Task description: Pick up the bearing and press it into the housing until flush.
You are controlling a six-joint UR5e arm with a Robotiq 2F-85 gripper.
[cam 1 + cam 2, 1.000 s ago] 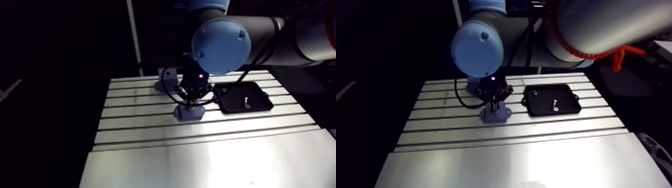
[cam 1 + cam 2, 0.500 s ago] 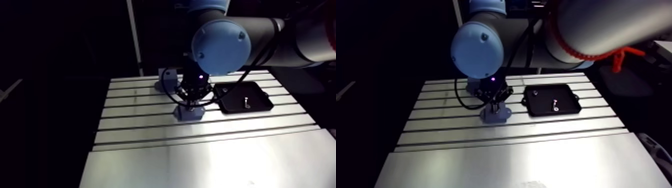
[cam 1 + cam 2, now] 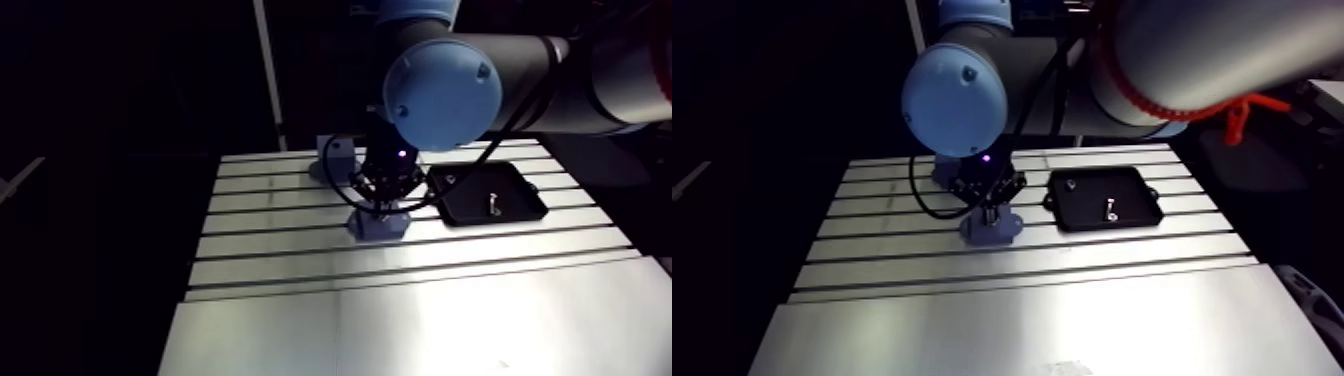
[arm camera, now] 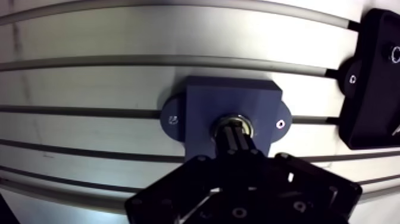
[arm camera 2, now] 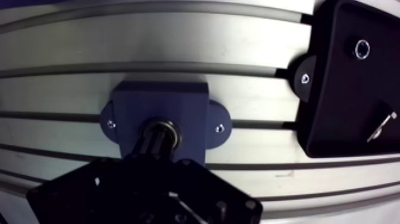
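Note:
The blue-grey housing [image 4: 205, 101] is bolted across a table slot by its two ears, seen in the arm view as a small block [image 3: 378, 226]. The bearing [image 4: 246, 124] shows as a metal ring seated in the housing's round bore. My gripper [image 4: 236, 138] stands straight over it, shut, with its two fingers pressed together. Their tips rest on the middle of the bearing and hide its centre. In the arm view the gripper [image 3: 381, 208] comes down onto the housing's top.
A black tray [image 5: 351, 89] is fixed beside the housing, holding a small ring [image 5: 361, 47] and a metal pin [image 5: 381, 127]. Another blue-grey block [image 3: 338, 152] stands at the table's back edge. Slots run across the aluminium table [image 3: 400, 310].

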